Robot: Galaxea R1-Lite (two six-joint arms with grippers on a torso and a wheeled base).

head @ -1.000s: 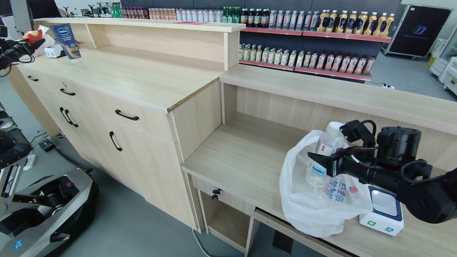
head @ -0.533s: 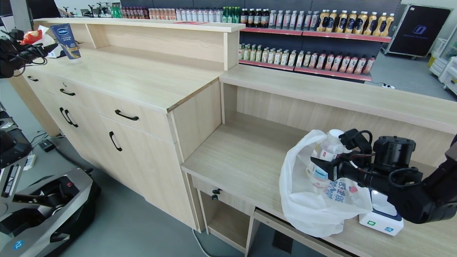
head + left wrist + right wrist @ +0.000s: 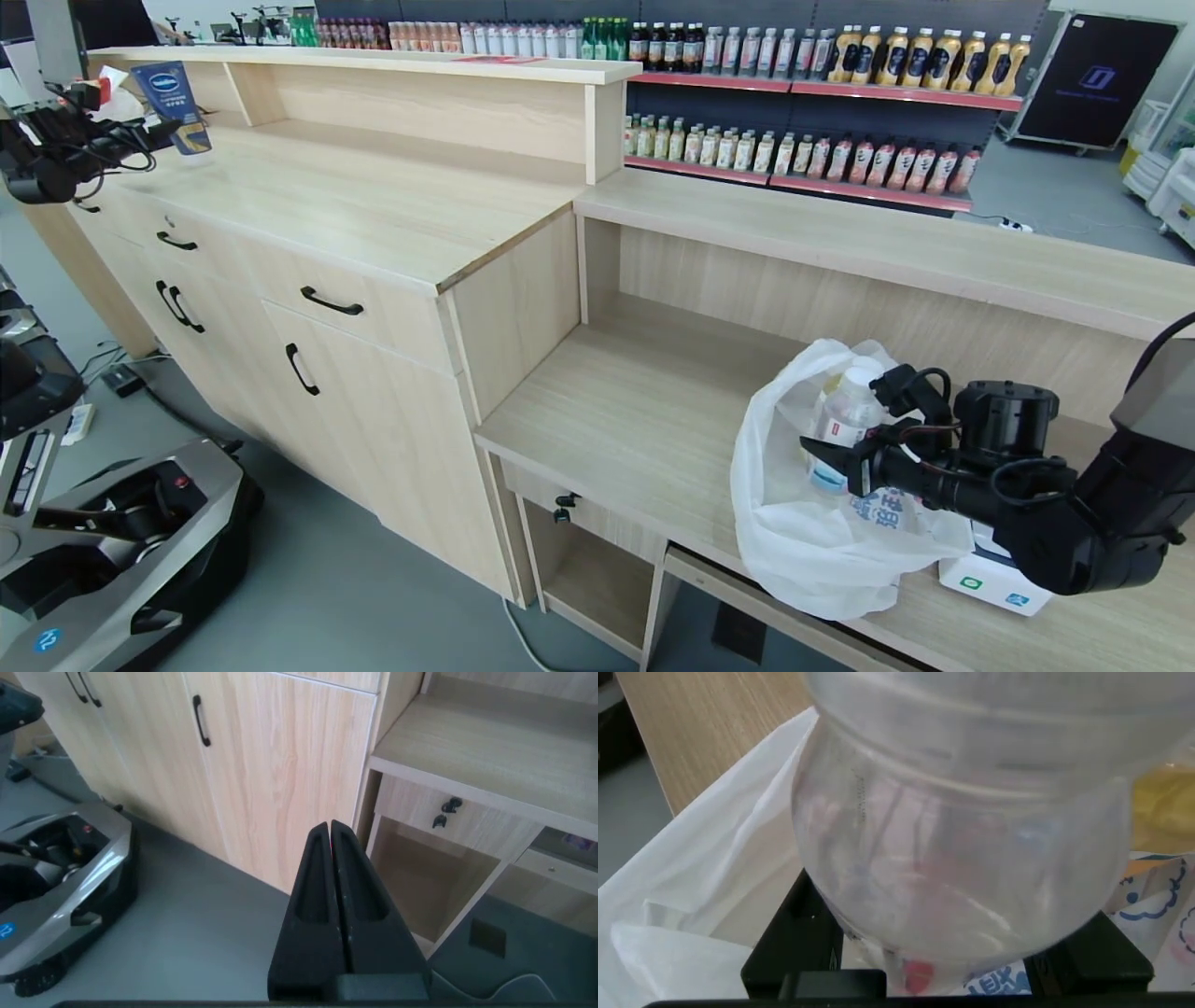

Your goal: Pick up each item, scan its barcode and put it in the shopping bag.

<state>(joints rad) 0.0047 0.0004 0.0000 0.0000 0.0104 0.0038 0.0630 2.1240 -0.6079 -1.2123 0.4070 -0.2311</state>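
At the near edge of the counter [image 3: 635,420] sits a white scanner [image 3: 994,577], just to the right of the white shopping bag [image 3: 803,551], which slumps open toward the robot. The right gripper [image 3: 840,455] is at the bag's mouth, its fingers clamped on a clear plastic bottle [image 3: 845,411]. The bottle stands nearly upright with its lower part already inside the bag's rim and its white cap above it. In the right wrist view the bottle [image 3: 962,831] hangs directly over the bag's folds [image 3: 701,924]. A yellow thing [image 3: 1167,793] lies beside it, possibly an item already bagged, though too little shows to say.

This bottle looks to be at the bagging step, and releasing it remains.

The left gripper [image 3: 168,133] hangs over the floor in front of the counters with its fingers [image 3: 318,887] pressed together and nothing between them.

The bottle carries a red-and-white label near its shoulder and a blue band lower down. The bag bears blue characters and a red mark. All of it is too small to read. Shelves of drinks [image 3: 794,56] line the back wall.
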